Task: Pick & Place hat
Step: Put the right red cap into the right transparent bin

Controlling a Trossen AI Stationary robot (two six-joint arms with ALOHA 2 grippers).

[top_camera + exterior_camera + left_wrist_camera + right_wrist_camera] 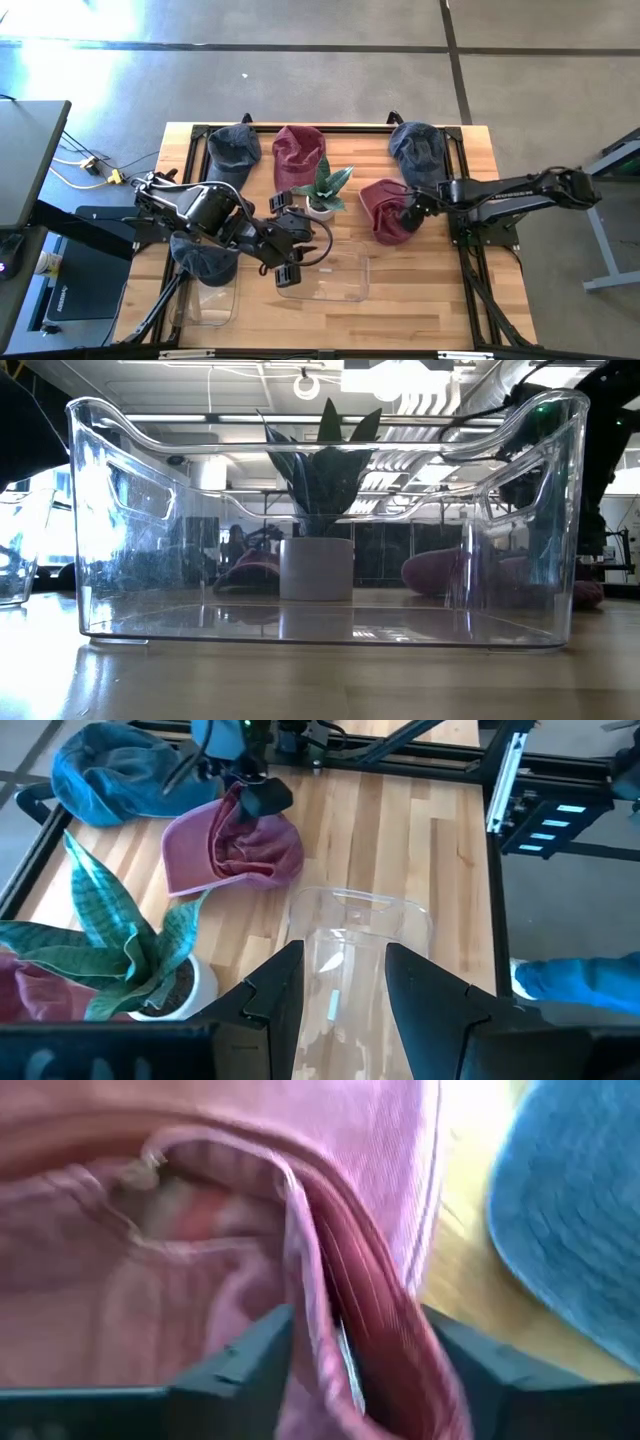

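A maroon hat (383, 210) lies crumpled on the table, right of a potted plant (322, 193). My right gripper (408, 214) is down on the hat's right side, open, with a raised fold of the hat (350, 1320) between its fingers. My left gripper (290, 266) hangs open above a clear bin (325, 272) near the front edge, with nothing between its fingers (270, 995). In the left wrist view the hat (235, 850) lies beyond the bin (350, 935), with my right gripper (255, 795) on it. My right gripper straddles a raised fold at the maroon hat's edge (330, 1280). The cloth lies against the inner side of both fingers (250, 1360); the jaws are apart. The fingers come from above, slanting down from the table's right. The hat rests on the table.
More hats lie along the far edge: a dark blue one (233, 148), a maroon one (298, 150) and a blue one (418, 145). Another blue hat (203, 262) sits in a second clear bin (212, 300) at the front left.
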